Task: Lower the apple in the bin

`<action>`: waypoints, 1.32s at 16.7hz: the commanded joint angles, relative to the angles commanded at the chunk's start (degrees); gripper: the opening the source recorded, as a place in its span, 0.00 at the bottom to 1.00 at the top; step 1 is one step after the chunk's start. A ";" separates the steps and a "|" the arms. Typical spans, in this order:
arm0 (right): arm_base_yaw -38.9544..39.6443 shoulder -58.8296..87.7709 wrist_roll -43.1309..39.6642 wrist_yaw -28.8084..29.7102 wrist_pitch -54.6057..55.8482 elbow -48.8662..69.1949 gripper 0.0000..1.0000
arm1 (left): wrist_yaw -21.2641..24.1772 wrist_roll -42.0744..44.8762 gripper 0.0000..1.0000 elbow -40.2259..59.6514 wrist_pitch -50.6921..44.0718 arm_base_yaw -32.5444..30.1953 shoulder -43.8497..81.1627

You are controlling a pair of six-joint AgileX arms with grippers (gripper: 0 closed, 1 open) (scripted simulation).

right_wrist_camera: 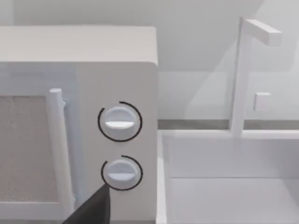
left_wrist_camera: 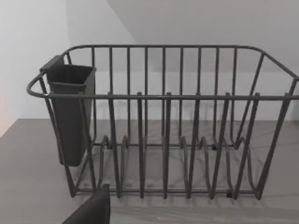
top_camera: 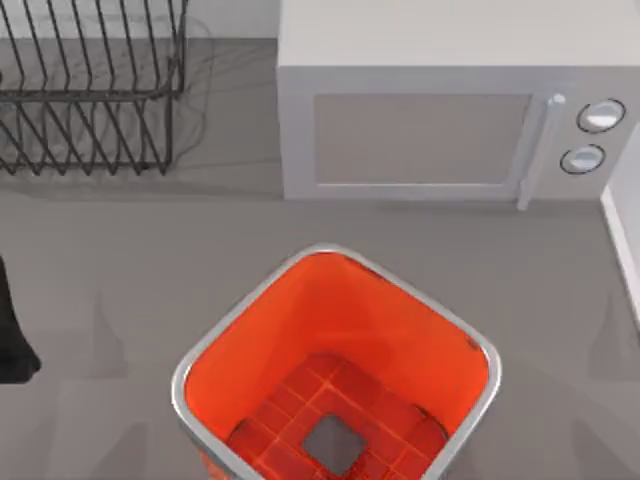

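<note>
Bin (top_camera: 215,345) and rack (top_camera: 90,90) edge-cropped.

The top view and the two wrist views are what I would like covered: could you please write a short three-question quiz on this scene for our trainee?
1. True or false: the bin already holds an apple.
2. What stands at the back of the table on the top view's left? A) microwave B) wire rack C) sink
3. Fill in: the microwave has ____ round knobs beside its door handle.

Key:
1. False; its gridded floor is bare.
2. B, the wire rack; the left wrist view looks at it, with a dark cup hung on one end.
3. Two, also seen in the right wrist view.
</note>
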 joint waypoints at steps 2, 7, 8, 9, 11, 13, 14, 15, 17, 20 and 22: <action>0.00 0.00 0.00 0.00 0.00 0.00 1.00 | 0.00 0.00 1.00 0.01 -0.01 0.00 0.02; 0.00 0.00 0.00 0.00 0.00 0.00 1.00 | 0.56 1.10 1.00 8.56 -5.88 1.32 8.79; 0.00 0.00 0.00 0.00 0.00 0.00 1.00 | 0.79 1.48 1.00 11.84 -8.00 1.78 12.32; 0.00 0.00 0.00 0.00 0.00 0.00 1.00 | 1.02 1.90 1.00 15.50 -10.34 2.29 16.43; 0.00 0.00 0.00 0.00 0.00 0.00 1.00 | 1.47 2.77 1.00 23.69 -15.54 3.49 26.39; 0.00 0.00 0.00 0.00 0.00 0.00 1.00 | 1.85 3.64 1.00 32.62 -21.15 4.90 38.33; 0.00 0.00 0.00 0.00 0.00 0.00 1.00 | 2.00 4.06 1.00 37.21 -24.04 5.66 44.79; 0.00 0.00 0.00 0.00 0.00 0.00 1.00 | 2.12 4.47 1.00 41.84 -26.96 6.47 51.44; 0.00 0.00 0.00 0.00 0.00 0.00 1.00 | 2.26 5.25 1.00 50.95 -32.76 8.16 64.90; 0.00 0.00 0.00 0.00 0.00 0.00 1.00 | 2.29 6.26 1.00 63.45 -41.07 10.70 83.80; 0.00 0.00 0.00 0.00 0.00 0.00 1.00 | 2.23 6.81 1.00 70.43 -46.11 12.27 94.15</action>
